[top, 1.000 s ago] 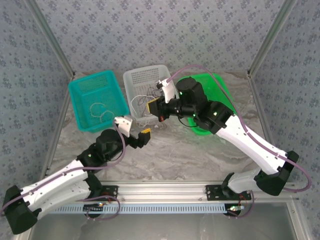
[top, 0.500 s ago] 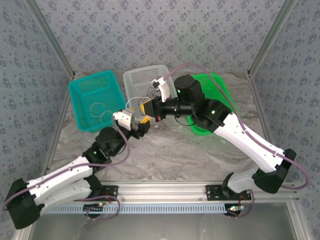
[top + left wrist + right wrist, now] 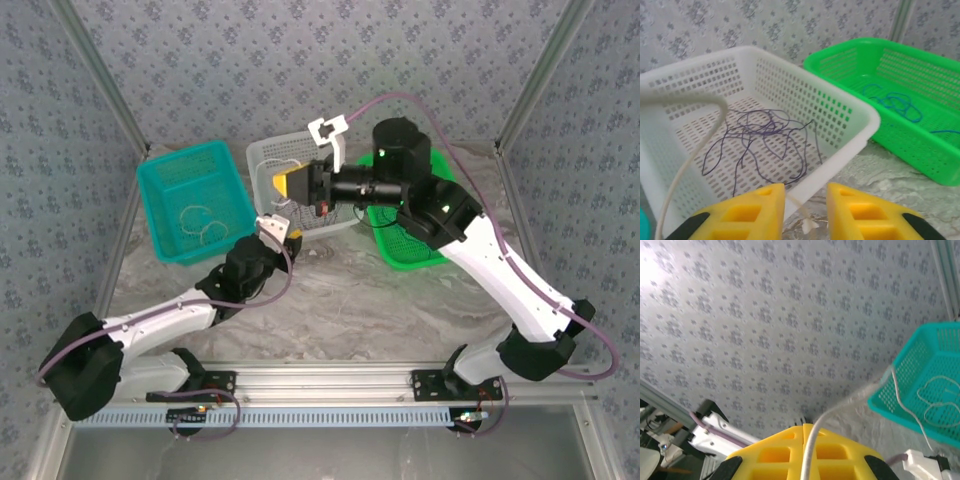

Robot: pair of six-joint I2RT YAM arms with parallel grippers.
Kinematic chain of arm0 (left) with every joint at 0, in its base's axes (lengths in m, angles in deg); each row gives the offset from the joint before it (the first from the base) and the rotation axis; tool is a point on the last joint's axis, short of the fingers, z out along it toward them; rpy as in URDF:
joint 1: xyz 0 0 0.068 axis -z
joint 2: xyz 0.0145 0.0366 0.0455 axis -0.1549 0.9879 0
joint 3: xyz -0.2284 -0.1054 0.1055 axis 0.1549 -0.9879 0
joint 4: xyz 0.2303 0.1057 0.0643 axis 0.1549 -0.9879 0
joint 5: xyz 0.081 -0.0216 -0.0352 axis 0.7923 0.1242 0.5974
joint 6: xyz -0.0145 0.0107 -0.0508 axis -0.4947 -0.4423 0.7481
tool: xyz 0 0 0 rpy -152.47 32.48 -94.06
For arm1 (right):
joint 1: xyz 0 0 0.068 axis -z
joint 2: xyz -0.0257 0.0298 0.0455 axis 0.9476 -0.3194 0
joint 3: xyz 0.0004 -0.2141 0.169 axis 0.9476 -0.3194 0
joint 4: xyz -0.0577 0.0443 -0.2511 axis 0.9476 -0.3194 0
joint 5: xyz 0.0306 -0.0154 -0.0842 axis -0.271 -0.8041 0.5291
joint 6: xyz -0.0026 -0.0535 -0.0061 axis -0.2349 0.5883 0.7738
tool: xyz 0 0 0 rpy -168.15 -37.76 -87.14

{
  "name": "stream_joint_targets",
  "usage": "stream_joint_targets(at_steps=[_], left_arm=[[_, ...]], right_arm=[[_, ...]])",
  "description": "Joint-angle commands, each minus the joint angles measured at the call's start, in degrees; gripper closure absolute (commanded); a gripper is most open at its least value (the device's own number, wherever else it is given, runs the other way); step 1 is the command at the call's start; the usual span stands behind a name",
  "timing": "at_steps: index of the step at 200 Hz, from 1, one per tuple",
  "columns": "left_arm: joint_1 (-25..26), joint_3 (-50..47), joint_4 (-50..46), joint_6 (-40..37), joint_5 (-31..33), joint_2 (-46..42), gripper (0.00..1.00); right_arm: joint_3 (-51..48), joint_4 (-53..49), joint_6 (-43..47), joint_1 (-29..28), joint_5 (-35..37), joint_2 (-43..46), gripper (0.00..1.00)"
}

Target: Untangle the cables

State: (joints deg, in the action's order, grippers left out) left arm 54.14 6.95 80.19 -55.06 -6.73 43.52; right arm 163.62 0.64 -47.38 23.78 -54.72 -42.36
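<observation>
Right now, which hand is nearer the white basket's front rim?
Left. The left hand sits just outside the white basket's front rim, fingers open around the cream cable. The right hand hangs above the basket, shut on that cable.

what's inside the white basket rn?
A loose tangle of dark purple cable lies on the white basket floor. A cream cable crossing in front hides a strip of its left wall. From above, the right gripper covers part of the interior.

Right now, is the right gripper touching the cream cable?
Touching. The right wrist view shows the cream cable running straight out of the seam between the shut jaws of the right gripper, pinched there with no gap.
</observation>
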Motion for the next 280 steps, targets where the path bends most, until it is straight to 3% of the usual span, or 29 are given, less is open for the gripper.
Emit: stream_joint_targets(at_steps=[1, 60, 130, 179, 198, 218, 254, 280], left_arm=[[-1.38, -1.08, -1.81, 1.88, 0.86, 0.07, 0.74], [-3.81, -7.17, -6.22, 4.73, 4.28, -4.57, 0.73], [-8.16, -14.85, -13.55, 9.16, 8.58, -16.76, 0.73], [-9.36, -15.15, -18.36, 9.53, 9.52, -29.81, 0.73], [-10.05, -13.25, -20.63, 9.6, 9.92, -34.11, 0.65], [-10.89, -10.06, -22.8, 9.11, 9.4, -37.04, 0.45], [-13.69, -2.33, -27.31, 8.23, 9.45, -37.89, 0.22], [-15.45, 0.81, -29.64, 8.48, 9.18, -37.36, 0.14]], right_arm=[[3.92, -1.67, -1.45, 1.85, -3.17, -1.08, 1.0], [8.66, -2.78, -3.82, 9.07, -6.55, -2.62, 1.0], [13.45, -5.48, -3.39, 11.42, -6.51, -3.46, 1.0], [17.48, -3.17, -5.34, 10.47, -9.68, -10.55, 1.0], [21.26, -3.95, -4.31, 9.25, -9.86, -13.8, 1.0], [27.11, -5.98, -3.28, 8.49, -10.74, -17.79, 1.0], [37.61, -6.88, -3.26, 7.41, -12.82, -26.81, 1.0], [45.96, -6.07, -4.75, 6.4, -13.78, -33.12, 1.0]])
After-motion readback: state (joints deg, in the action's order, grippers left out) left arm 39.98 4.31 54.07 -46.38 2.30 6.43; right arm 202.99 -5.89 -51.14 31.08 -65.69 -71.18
